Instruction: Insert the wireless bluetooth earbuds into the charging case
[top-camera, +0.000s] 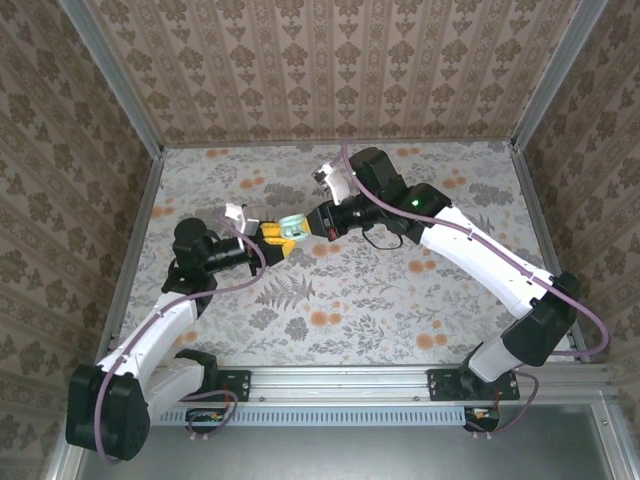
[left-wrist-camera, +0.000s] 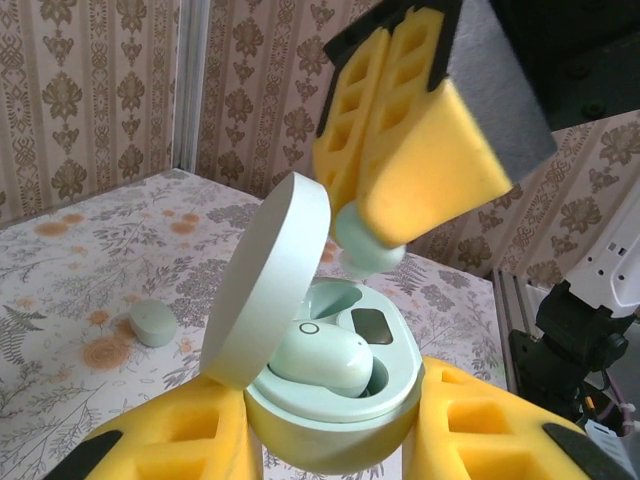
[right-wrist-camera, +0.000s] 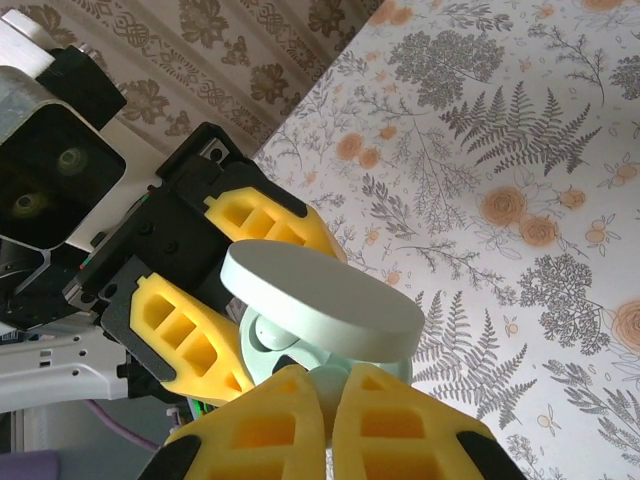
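The left gripper (top-camera: 279, 236) clamps the open case (left-wrist-camera: 345, 420) above the table (top-camera: 400, 300), the right gripper (right-wrist-camera: 330, 420) pinches an earbud (left-wrist-camera: 368, 252) over its empty well; released tilted, it could wedge crooked or tumble off.

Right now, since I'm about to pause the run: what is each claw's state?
Left claw: closed on the open charging case.
Right claw: closed on an earbud.

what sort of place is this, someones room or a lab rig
Probably a robot test cell, not a real room: wallpaper-printed panels sit in a bare metal frame, the floral table fills the whole enclosure, and the left arm and right arm are bolted to a rail at its near edge.
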